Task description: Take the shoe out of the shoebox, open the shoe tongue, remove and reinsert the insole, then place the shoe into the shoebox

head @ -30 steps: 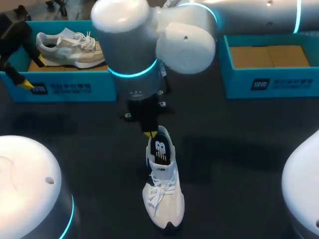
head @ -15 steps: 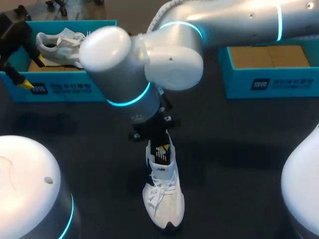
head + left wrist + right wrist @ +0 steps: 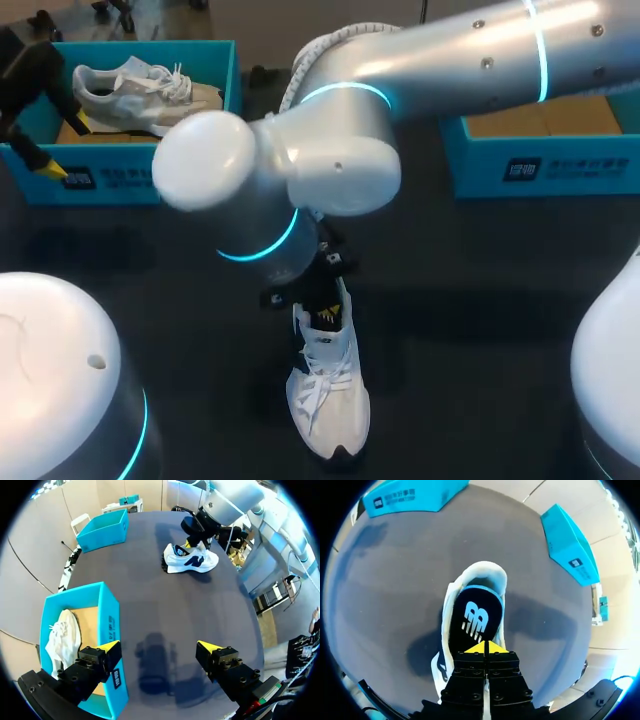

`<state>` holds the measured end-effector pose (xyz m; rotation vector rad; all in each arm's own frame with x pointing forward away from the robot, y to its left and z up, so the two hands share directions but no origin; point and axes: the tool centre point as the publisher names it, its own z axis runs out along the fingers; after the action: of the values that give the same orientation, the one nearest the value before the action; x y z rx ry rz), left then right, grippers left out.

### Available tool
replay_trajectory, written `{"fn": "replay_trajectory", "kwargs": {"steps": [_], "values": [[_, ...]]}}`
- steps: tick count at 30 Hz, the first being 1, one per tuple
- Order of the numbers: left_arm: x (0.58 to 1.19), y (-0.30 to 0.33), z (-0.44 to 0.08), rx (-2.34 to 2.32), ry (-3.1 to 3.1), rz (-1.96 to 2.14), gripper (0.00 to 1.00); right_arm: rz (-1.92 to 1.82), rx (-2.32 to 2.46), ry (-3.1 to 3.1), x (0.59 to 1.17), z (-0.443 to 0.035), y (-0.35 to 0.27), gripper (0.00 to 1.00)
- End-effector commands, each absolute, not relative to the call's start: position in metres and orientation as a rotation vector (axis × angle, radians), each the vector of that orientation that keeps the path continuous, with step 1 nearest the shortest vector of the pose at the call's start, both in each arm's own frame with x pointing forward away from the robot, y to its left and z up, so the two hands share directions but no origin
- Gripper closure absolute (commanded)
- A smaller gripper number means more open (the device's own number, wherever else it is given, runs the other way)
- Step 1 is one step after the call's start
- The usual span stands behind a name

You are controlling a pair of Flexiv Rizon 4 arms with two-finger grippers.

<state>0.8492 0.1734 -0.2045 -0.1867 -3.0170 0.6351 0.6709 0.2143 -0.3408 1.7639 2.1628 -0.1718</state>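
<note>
Our right gripper (image 3: 484, 647), jaws pressed together, sits at the insole (image 3: 472, 617) in the mid-tabletop shoe (image 3: 325, 400); pushing, we risk buckling it or skidding the shoe. Left gripper (image 3: 158, 645) spread.

The shoe (image 3: 325, 395) on the charcoal worktop (image 3: 480, 330) is white with navy trim. Its insole (image 3: 472, 617) is black with a pale-blue striped logo. The left shoebox (image 3: 40, 180) and right shoebox (image 3: 560, 165) are turquoise with brown cardboard floors. The second shoe (image 3: 140, 90) is cream and grey. The right arm (image 3: 330, 170) is silver-white with glowing cyan rings. The left hand (image 3: 159, 647) and right hand (image 3: 484, 647) are black, tipped yellow.
</note>
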Motion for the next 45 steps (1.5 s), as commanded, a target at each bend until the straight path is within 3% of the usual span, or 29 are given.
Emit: {"fn": "replay_trajectory", "kwargs": {"steps": [1,21,33,45], "values": [[0.849,0.174,-0.204,-0.187,-3.018,0.63,0.0,0.33,1.853,1.656,0.667,-0.353,0.218,1.0],[0.849,0.174,-0.204,-0.187,-3.018,0.63,0.0,0.344,1.926,1.71,0.688,-0.393,0.217,1.0],[0.849,0.174,-0.204,-0.187,-3.018,0.63,0.0,0.302,1.865,1.647,0.684,-0.364,0.211,1.0],[0.849,0.174,-0.204,-0.187,-3.018,0.63,0.0,0.285,1.927,1.698,0.705,-0.406,0.204,1.0]]}}
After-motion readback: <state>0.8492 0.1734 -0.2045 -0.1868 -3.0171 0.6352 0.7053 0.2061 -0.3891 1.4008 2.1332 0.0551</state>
